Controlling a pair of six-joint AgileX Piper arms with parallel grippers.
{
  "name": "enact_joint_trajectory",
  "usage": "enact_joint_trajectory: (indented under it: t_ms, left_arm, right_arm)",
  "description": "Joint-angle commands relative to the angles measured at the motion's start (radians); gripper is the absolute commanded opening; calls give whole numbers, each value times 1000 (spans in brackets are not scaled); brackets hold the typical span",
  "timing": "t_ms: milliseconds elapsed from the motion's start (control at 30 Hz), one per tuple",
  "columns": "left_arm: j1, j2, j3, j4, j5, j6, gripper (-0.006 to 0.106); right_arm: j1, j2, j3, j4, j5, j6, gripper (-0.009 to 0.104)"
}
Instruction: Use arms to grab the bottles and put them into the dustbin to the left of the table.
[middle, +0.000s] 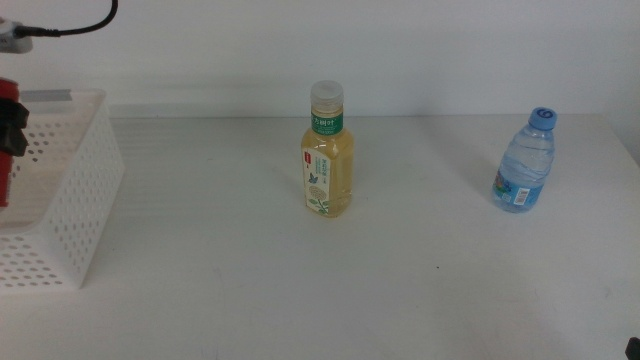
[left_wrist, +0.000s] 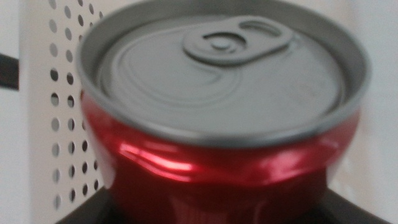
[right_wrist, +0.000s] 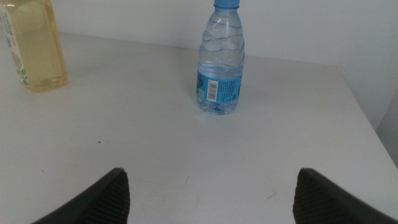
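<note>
Bottles stand upright on the white table (middle: 400, 290): the pale-yellow tea bottle (middle: 327, 155) about in the middle, the smaller clear water bottle (middle: 524, 165) with a blue cap well apart from it, on the side far from the dustbin (middle: 70, 200).

The left gripper (middle: 10, 130) is over the dustbin and is clamped on a red soda can (left_wrist: 217, 112). In the left wrist view the can fills almost the whole picture, with the perforated basket wall just behind it. In the middle view only a bit of red and black shows at the edge, above the basket.

I judge that the step in hand is dropping the can into the dustbin. The next move asks only for the jaws to part while the can hangs inside the rim, so it does not hit the wall.

The right gripper (right_wrist: 211, 199) waits on the side of the water bottle, far from the dustbin, its dark jaws wide apart and holding nothing, facing that bottle.

The can is smooth metal with a grey lid and pull tab, and looks a little dented at the shoulder. The water bottle is thin ribbed plastic, probably easy to squeeze. The tea bottle looks squarer and firmer. The dustbin is white plastic with many round holes.
</note>
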Motion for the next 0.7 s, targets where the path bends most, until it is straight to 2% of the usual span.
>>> enact_joint_trajectory:
  t_ms: [0, 533, 667]
  left_arm:
    - [17, -9, -70, -17, -57, 10, -5]
    - [31, 163, -100, -14, -63, 30, -5]
    - [31, 188, -98, -14, -81, 31, 2]
  right_arm:
    - [-5, -27, -7, -10, -73, -9, 70]
    - [-5, -27, -7, -10, -73, -9, 70]
    - [-5, -27, -7, -10, -73, -9, 70]
